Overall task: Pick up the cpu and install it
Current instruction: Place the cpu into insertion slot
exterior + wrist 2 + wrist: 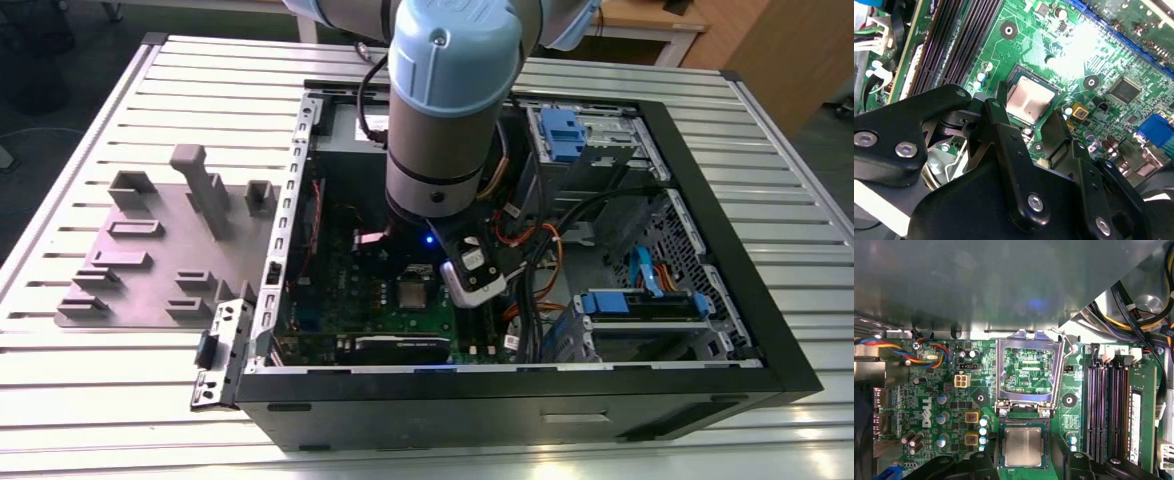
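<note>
The cpu (1024, 446) (1030, 99), a small square chip with a silvery top, lies flat in its socket on the green motherboard (929, 405). The silver socket frame (1026, 370) is swung open beside it. My gripper (1024, 452) (1028, 107) hovers just over the chip, open. One black finger (995, 117) is on each side of the socket, wider than the chip and not gripping it. In the exterior view the arm reaches down into the open computer case, with the gripper (467, 282) beside the cpu (416, 293).
Memory slots (1104, 410) run beside the socket. Bundled cables (534, 240) and drive cages with blue tabs (641, 300) fill the case on the exterior view's right. A grey fixture plate (147, 260) lies on the slatted table at the exterior view's left.
</note>
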You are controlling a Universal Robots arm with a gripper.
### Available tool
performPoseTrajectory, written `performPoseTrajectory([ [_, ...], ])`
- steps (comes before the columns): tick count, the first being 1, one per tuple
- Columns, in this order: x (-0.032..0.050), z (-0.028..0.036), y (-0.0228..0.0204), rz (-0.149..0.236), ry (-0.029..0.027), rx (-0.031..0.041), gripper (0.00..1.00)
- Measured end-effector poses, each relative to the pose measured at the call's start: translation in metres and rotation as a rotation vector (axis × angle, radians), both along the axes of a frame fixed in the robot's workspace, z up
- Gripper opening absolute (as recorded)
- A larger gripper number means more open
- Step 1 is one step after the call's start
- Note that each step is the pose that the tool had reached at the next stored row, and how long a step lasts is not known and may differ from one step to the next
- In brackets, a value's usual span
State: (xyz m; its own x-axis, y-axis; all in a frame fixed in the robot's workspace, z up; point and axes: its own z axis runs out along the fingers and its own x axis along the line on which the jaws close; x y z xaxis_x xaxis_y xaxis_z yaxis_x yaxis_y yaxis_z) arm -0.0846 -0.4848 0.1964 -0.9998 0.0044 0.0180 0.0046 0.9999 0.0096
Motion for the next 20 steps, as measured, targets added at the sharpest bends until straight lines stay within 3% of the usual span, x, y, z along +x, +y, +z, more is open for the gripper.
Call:
performPoseTrajectory([
  [20,0.0013,-0.0057,-0.001,0.0,-0.0006,0.0,0.54],
])
